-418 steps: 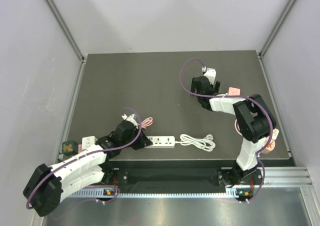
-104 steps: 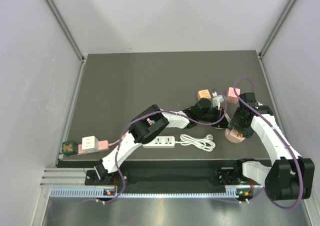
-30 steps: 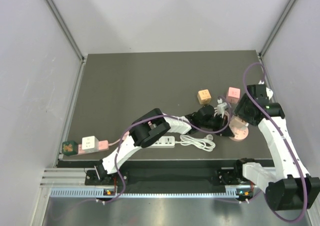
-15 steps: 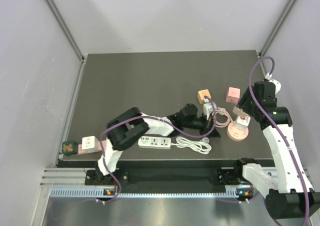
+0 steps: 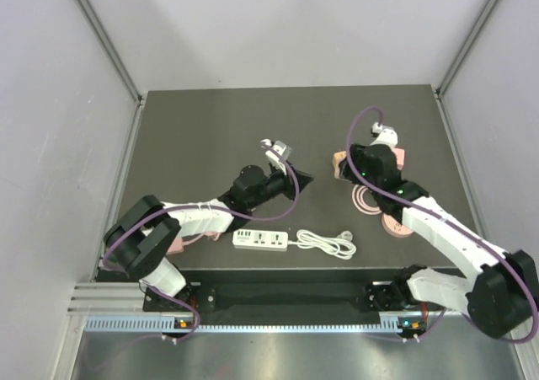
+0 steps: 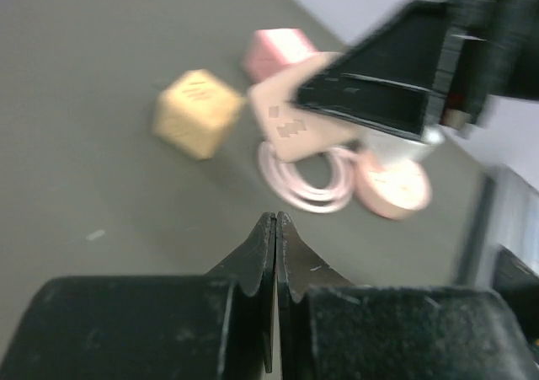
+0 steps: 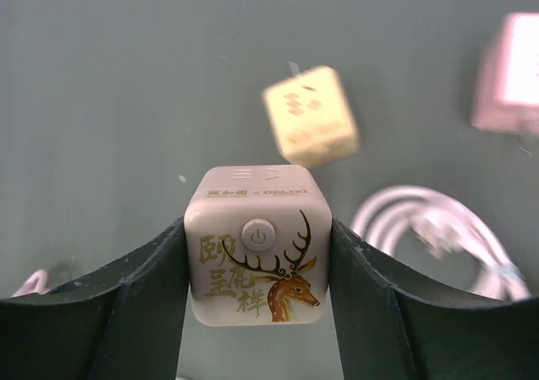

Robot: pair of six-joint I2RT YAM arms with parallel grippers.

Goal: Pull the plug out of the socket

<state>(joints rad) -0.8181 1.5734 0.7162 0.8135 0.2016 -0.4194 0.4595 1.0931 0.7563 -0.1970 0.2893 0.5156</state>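
Note:
My right gripper (image 7: 257, 313) is shut on a pink cube socket (image 7: 257, 258) with a deer picture and a power button, held above the table. No plug shows in it. A pink coiled cable (image 7: 438, 228) lies on the table to the right of it, with what looks like its plug lying in the coil. In the top view the right gripper (image 5: 344, 168) is next to the coil (image 5: 368, 199). My left gripper (image 6: 276, 220) is shut and empty, pointing at the held cube (image 6: 295, 127) from the left (image 5: 307, 178).
A yellow cube socket (image 7: 312, 127) and a second pink cube (image 7: 509, 72) sit behind the held one. A pink round disc (image 5: 400, 226) lies by the coil. A white power strip (image 5: 264, 239) and a white cable (image 5: 328, 243) lie near the front edge.
The left gripper has drawn back to the left, away from the coil. The right arm has swung left from the right side and now holds the pink deer cube beside the yellow cube.

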